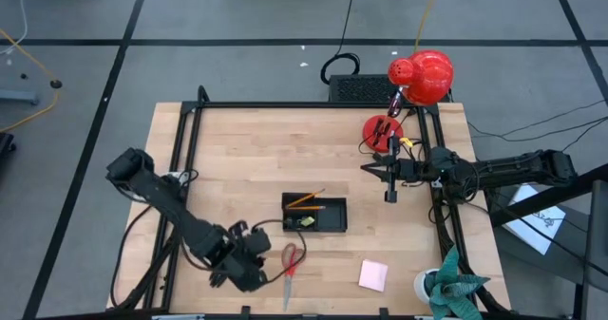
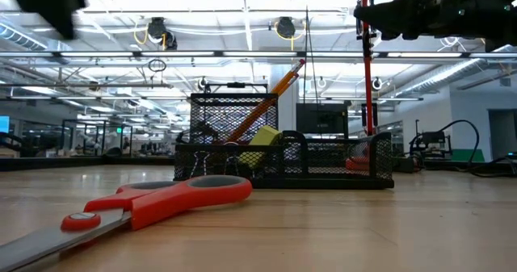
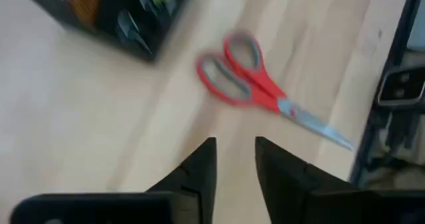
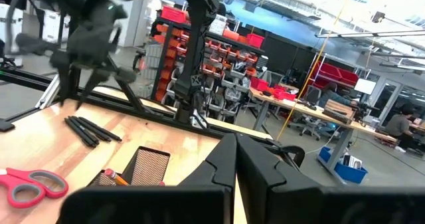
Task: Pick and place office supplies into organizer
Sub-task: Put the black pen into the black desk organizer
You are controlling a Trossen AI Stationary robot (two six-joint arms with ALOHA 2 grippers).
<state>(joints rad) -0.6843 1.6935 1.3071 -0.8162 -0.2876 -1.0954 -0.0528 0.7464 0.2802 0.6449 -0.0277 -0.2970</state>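
Left gripper hovering over bare wood, fingers parted a little, gripping nothing. Scissors flat on the table just ahead of its tips, organizer further past them. Right gripper parked well off, fingers pressed together, empty too.

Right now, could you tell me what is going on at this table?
A two-armed robot is sorting office supplies into the black organizer, which already holds orange pencils and a yellow-green bit. The left gripper, fingers apart and empty, hovers near the red-handled scissors lying on the table. A pink sticky-note pad also lies loose. The right gripper waits shut near the red lamp.
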